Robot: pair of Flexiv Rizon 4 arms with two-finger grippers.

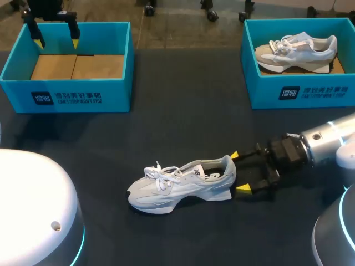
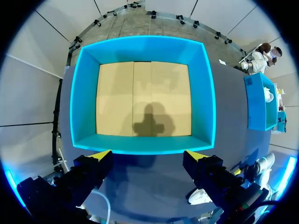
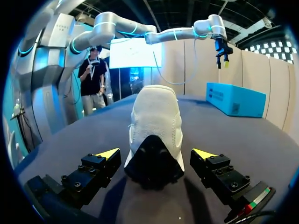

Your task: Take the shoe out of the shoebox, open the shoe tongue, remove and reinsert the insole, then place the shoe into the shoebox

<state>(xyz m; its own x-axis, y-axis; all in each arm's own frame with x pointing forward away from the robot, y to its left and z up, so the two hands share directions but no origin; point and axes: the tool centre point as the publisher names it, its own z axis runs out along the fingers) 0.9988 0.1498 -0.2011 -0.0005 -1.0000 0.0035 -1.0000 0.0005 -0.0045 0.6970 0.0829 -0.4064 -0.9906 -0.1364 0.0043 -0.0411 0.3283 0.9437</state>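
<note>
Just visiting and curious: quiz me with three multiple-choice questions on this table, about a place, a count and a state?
1. Where is the shoe by the right fingers? A in a box; B on the table; C in the air.
2. How many blue boxes? A one; B two; C three.
3. The right fingers are: A open; B shut on the shoe; C hidden.
Answers: B, its sole rests there; B, the empty left box and the right box holding another shoe; A, yellow tips stand apart.

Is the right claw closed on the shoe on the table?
No, the right claw stands open, with gaps beside the shoe.
</note>
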